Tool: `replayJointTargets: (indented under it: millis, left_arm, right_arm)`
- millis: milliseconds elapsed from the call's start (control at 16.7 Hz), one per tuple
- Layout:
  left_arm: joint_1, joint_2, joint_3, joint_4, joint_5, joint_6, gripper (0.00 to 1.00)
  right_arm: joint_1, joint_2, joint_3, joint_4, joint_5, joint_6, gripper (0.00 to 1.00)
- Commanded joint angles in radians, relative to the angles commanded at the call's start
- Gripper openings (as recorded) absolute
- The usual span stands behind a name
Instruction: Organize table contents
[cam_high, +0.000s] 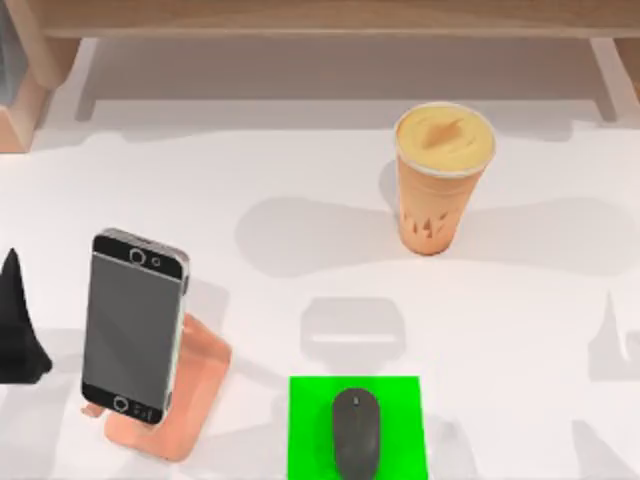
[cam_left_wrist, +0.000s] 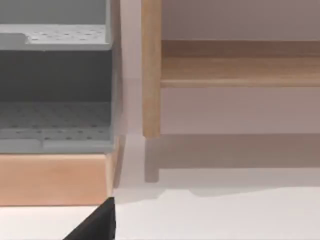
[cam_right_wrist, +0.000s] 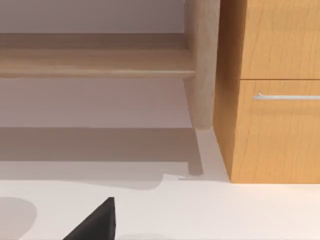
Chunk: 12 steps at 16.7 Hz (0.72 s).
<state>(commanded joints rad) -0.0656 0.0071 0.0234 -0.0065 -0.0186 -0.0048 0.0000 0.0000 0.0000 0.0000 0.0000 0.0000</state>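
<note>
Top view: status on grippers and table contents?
Left gripper at table's left edge, idle. Grey mouse on green pad; black-and-silver phone propped on pink stand; orange cup upright, unobstructed.

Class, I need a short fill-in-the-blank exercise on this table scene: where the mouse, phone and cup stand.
1. The mouse lies on the ____ pad.
2. The smartphone leans on a salmon-pink ____.
3. The orange cup stands in front of the wooden ____.

Missing words: green; stand; shelf
</note>
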Motion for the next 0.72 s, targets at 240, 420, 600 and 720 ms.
replayJointTargets:
  millis: [240, 420, 600, 720]
  left_arm:
    - [0.066, -0.007, -0.023, 0.007, 0.019, 0.005, 1.00]
    - [0.066, -0.007, -0.023, 0.007, 0.019, 0.005, 1.00]
    - [0.066, -0.007, -0.023, 0.007, 0.019, 0.005, 1.00]
    - [0.066, -0.007, -0.023, 0.007, 0.019, 0.005, 1.00]
  right_arm:
    - [0.000, 0.000, 0.000, 0.000, 0.000, 0.000, 1.00]
    - [0.000, 0.000, 0.000, 0.000, 0.000, 0.000, 1.00]
    - [0.014, 0.029, 0.004, 0.017, 0.009, 0.001, 1.00]
    - [0.047, 0.098, 0.014, 0.056, 0.030, 0.003, 1.00]
